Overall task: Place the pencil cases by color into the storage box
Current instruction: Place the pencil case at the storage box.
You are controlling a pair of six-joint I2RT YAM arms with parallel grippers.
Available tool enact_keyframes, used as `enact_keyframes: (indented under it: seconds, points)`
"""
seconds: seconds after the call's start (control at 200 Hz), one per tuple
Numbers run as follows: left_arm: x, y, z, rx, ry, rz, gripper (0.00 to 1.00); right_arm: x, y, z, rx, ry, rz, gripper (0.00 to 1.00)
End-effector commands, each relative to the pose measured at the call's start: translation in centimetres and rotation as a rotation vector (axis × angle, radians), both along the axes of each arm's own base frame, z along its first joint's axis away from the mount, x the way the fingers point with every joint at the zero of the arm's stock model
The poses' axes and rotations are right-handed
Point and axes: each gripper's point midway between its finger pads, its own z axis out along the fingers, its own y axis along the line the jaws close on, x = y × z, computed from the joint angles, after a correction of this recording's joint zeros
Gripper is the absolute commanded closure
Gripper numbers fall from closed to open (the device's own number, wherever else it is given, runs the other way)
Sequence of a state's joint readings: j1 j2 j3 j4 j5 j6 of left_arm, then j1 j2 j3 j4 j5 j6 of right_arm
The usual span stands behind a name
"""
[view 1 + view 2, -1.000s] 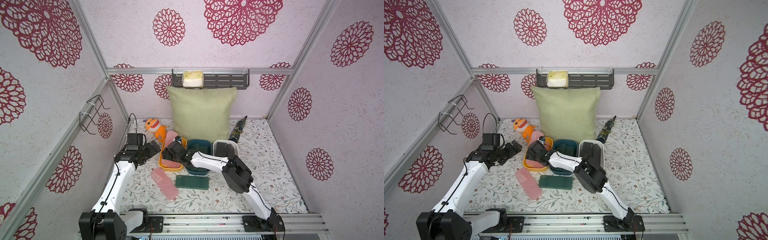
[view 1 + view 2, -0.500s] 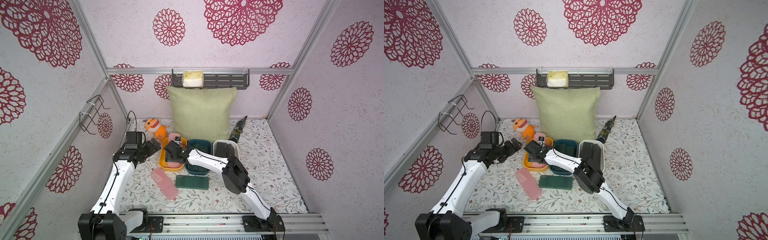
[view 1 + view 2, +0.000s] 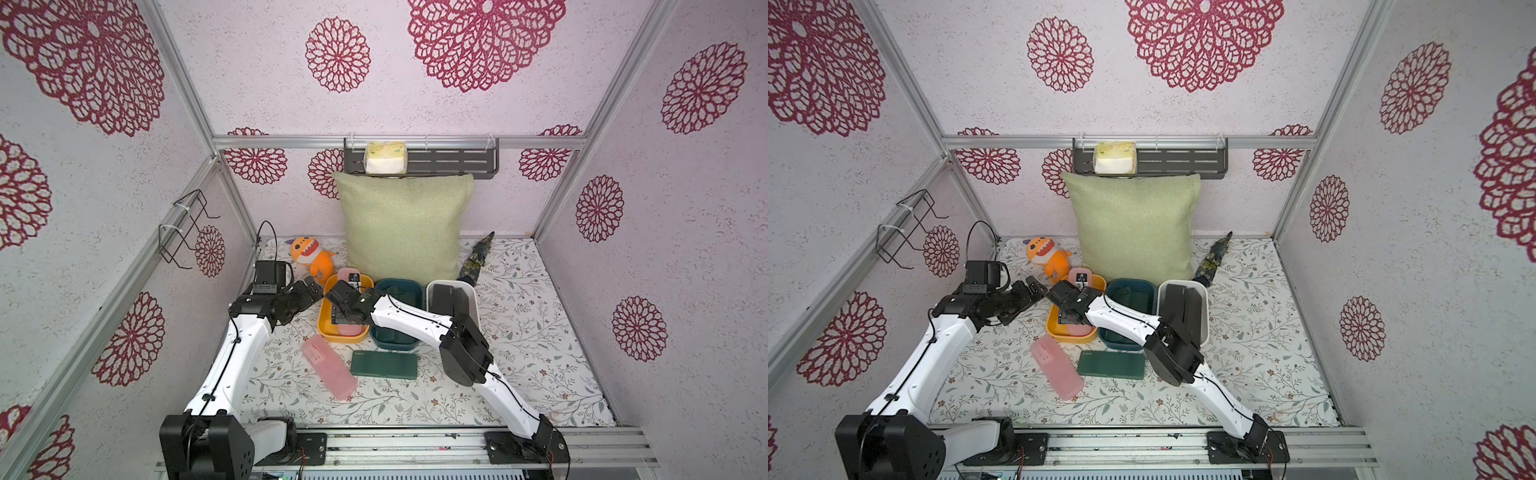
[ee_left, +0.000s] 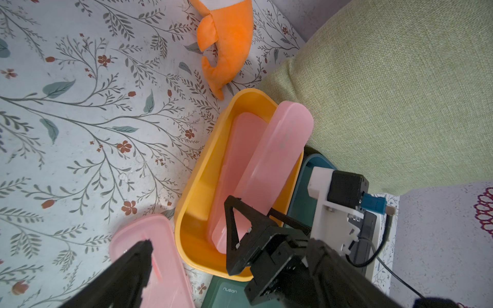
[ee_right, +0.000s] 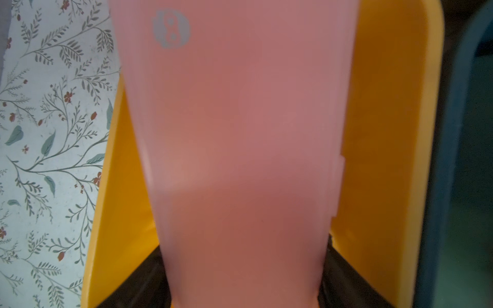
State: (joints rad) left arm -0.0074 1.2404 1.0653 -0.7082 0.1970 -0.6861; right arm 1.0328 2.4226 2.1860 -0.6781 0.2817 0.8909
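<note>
1. R gripper (image 3: 344,318) pinches the held pink case (image 5: 240,133) across its narrow width, toward the lower end. Case slants into the yellow tub (image 4: 202,170), upper end sticking out over the back rim.
2. L gripper (image 3: 307,293) is spread wide and empty. It hangs just beside the yellow tub, outer side, above the worktop (image 3: 519,332).
3. Handling (my guess): cases are stiff plastic shells, light, smooth, so prob. a bit slippery. Shouldn't give under a squeeze.
4. Best hold: across the short width, on the long edges, near mid-length so it won't swing. A grip near one end, like this one, lets the far end tip.
5. Yellow tub contents: flat pink case (image 4: 241,149) lies on the bottom, under the held one.
6. Teal tub (image 3: 397,282) sits mid-row, right against the yellow tub. Dark inside and the R arm crosses it, so can't tell if a case is in there.
7. White tub (image 3: 474,299) holds black cases (image 3: 444,297) stood on edge, looks like two.
8. In front of the tubs on the worktop: loose pink case (image 3: 328,365) lies diagonal, green case (image 3: 383,365) lies flat just beside it. Both sit low, so a gripper needs to straddle the long edges from above.
9. Progress (guess): pink drop-off underway, two loose cases left to sort.
</note>
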Motion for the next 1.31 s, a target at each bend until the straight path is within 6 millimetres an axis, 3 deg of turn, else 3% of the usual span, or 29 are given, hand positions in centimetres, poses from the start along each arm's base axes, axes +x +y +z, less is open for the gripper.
enact_keyframes:
  seconds: [0.0, 0.84, 1.301]
  points:
    - [0.7, 0.1, 0.8, 0.003, -0.031, -0.009, 0.03, -0.2, -2.0, -4.4, -0.112, 0.073, -0.003, 0.32]
    - [1.1, -0.1, -0.3, -0.004, 0.0, -0.024, 0.03, 0.6, -2.6, -8.3, -0.115, 0.15, -0.011, 0.2]
    - [1.0, -0.2, -0.4, -0.004, 0.005, -0.026, 0.03, 0.7, -2.5, -7.9, -0.104, 0.148, -0.005, 0.09]
